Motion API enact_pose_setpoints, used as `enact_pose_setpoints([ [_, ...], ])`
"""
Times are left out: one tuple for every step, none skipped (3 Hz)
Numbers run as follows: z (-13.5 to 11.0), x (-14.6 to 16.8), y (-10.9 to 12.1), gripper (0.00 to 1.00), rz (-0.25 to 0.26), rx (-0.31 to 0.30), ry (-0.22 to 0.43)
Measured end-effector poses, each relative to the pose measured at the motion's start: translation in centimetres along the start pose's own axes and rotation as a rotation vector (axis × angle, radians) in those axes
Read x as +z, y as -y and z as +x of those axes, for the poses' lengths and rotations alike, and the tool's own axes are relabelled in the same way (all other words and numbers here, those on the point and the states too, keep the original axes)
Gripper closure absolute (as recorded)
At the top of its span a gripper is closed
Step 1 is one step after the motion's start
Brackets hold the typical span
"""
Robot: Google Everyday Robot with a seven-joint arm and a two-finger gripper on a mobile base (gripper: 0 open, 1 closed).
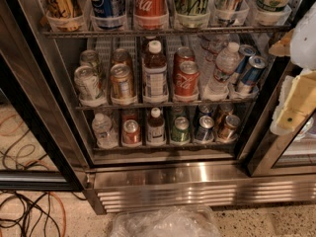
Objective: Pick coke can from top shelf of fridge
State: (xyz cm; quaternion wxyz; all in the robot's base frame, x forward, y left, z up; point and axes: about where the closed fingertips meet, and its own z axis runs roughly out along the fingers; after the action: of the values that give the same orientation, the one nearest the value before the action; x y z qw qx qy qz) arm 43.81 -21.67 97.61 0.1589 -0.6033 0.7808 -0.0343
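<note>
The coke can (150,1), red with white script, stands upright on the top shelf (163,32) of the fridge (197,191), behind a clear plastic front stop; its lid is cut off by the top of the view. It sits between a blue Pepsi can (106,1) on its left and a green can (191,1) on its right. My gripper (296,100), white and pale yellow, hangs at the right edge in front of the fridge's right door frame, well right of and below the coke can, and holds nothing that I can see.
An orange-brown can (61,4) stands at the top shelf's left end. Lower racks hold cans and bottles, including red cans (186,78) on the middle rack. Cables (29,211) lie on the floor at left. A clear plastic bag (165,223) lies below the grille.
</note>
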Motion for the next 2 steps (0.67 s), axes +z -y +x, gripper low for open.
enact_pose_setpoints([
  [-0.10,-0.06,0.04,0.00,0.002,0.001,0.006],
  [-0.71,0.01,-0.33,0.00,-0.014,0.036,0.079],
])
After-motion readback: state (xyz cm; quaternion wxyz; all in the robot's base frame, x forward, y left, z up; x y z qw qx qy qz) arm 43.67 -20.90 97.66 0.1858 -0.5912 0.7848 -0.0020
